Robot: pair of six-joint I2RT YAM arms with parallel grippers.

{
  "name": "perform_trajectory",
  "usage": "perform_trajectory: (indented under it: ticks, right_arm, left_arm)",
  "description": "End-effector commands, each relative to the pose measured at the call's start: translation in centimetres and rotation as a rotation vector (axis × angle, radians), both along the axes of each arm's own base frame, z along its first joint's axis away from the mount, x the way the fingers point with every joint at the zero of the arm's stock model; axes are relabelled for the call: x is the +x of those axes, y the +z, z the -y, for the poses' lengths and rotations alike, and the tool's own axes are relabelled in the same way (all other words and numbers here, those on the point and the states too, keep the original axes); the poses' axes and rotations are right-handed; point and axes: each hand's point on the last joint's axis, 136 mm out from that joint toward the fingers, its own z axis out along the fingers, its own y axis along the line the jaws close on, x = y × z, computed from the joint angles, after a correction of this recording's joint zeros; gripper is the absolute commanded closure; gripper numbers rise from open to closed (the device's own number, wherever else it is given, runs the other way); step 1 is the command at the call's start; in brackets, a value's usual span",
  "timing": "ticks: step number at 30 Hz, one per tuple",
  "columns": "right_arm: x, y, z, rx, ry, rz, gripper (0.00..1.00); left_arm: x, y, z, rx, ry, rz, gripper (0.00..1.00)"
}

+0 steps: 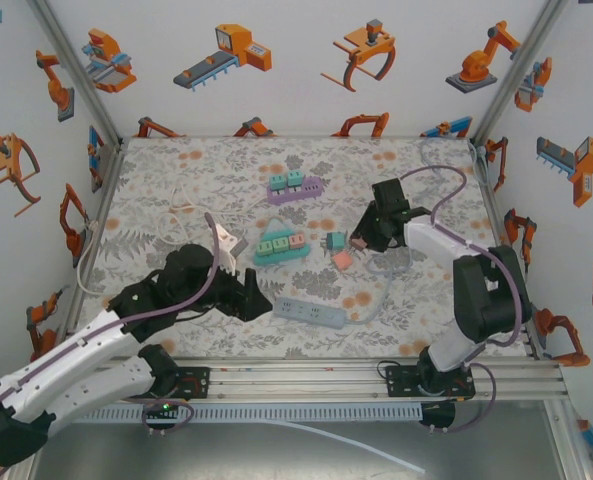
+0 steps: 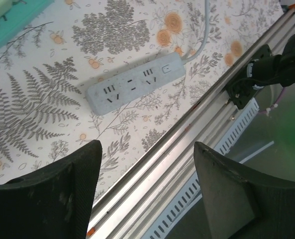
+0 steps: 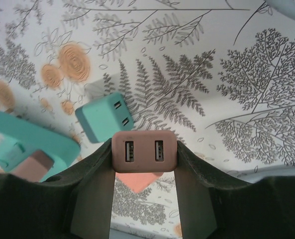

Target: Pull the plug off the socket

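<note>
Pink plug lifted clear of the teal strip, mid-table, right of centre

Item: pink plug [image 3: 144,151], clamped between the closed jaws of the right gripper [image 3: 144,164], its two slots facing up; held by its flanks, likely so that it comes straight out of its socket, and it appears already free of the teal strip [image 1: 279,245] just beside it toward the table's [image 1: 156,200] left edge. A loose teal plug [image 3: 103,117] lies flat near the held one, so there is little room to set it down on that side; bare cloth toward the right edge looks open. The left gripper [image 2: 147,164] hangs with jaws apart and nothing between them, above the table behind the front rail [image 2: 187,144], beside the grey strip [image 2: 135,83] along the front edge. The purple strip [image 1: 294,185] sits well apart toward the back edge.
</note>
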Motion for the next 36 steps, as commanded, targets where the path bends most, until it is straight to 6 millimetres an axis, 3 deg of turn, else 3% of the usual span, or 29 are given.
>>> perform_trajectory:
  ticks: [1, 6, 10, 14, 19, 26, 29, 32, 36]
  right_arm:
    - [1.0, 0.3, 0.1, 0.029, -0.028, -0.004, 0.83]
    - [1.0, -1.1, 0.2, 0.044, -0.027, -0.043, 0.54]
    - [0.8, -1.3, 0.3, 0.042, -0.027, -0.037, 0.45]
    - [1.0, 0.3, 0.4, 0.040, -0.004, 0.005, 0.36]
    - [1.5, 5.4, 0.5, 0.025, 0.050, 0.139, 0.34]
    - [1.1, 15.8, 0.3, -0.141, 0.276, 0.549, 0.33]
    - [0.6, 18.7, -1.7, -0.203, 0.454, 0.726, 0.36]
    - [-0.7, 20.6, -5.1, -0.293, 0.719, 0.941, 0.41]
    - [-4.0, 21.4, -9.9, -0.405, 1.154, 1.234, 0.42]
  left_arm:
    - [1.0, -1.0, -2.2, 0.065, 0.115, 0.020, 0.30]
    - [2.2, -1.2, -4.8, 0.103, 0.265, 0.026, 0.25]
    - [2.9, -1.3, -6.4, 0.108, 0.346, 0.009, 0.19]
    - [3.9, -1.4, -7.4, 0.088, 0.406, -0.026, 0.09]
    - [6.1, -1.2, -8.0, 0.067, 0.446, -0.115, 0.04]
    - [12.1, 0.4, -7.2, 0.019, 0.376, -0.166, 0.01]
    - [15.5, 0.8, -7.0, -0.009, 0.313, -0.170, 0.01]
    - [18.6, 0.8, -7.4, -0.029, 0.284, -0.188, 0.02]
    - [22.3, 0.4, -7.0, -0.122, 0.293, -0.249, 0.03]
